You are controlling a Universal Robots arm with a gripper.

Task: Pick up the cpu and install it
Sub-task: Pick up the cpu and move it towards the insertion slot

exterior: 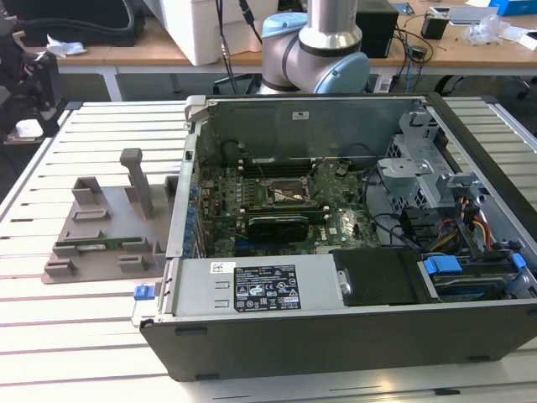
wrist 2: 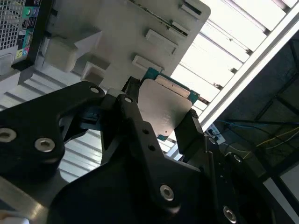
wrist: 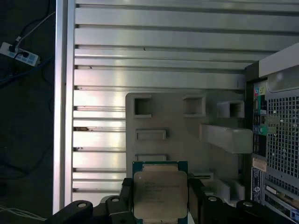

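- Gripper clamps the cpu, its fingers narrowed onto two opposite edges
- In the exterior view, the grey fixture sits at nine o'clock from the open computer case

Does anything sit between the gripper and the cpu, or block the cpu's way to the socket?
No. The gripper is shut on the cpu above the grey fixture; the computer case lies open, and nothing visible covers the socket.

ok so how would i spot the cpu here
Find the grey tray on the slatted table, next to the open case. By its edge the black pincer grips the cpu, a flat square chip. Its silver top and green rim stand out from the tray's plain grey blocks.
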